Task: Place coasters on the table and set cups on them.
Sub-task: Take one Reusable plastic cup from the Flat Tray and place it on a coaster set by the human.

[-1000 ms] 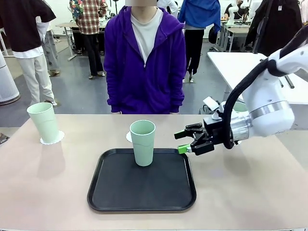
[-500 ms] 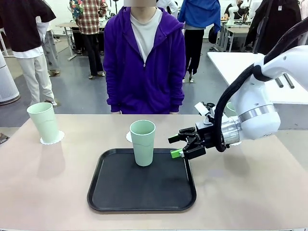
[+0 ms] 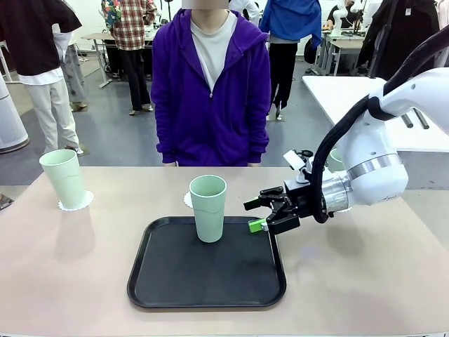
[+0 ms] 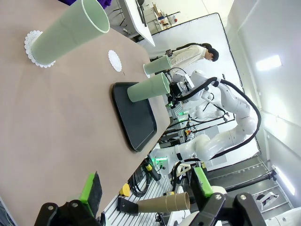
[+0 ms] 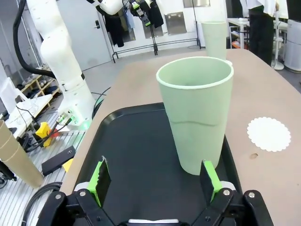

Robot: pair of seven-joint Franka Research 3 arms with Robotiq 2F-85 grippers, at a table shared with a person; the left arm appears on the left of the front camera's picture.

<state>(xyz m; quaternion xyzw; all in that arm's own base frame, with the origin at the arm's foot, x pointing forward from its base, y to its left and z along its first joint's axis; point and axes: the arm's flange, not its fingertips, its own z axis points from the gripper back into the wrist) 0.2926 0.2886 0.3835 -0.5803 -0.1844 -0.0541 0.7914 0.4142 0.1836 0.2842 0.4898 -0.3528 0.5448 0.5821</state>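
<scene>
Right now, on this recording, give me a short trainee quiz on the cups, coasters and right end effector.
1. True or false: the cup on the black tray stands on a coaster.
2. The right end effector is: A shut on the cup; B open, near the cup; C gripping the tray.
3. Fill in: the bare coaster lies on the ____.
Key: 1 false; 2 B; 3 table.
</scene>
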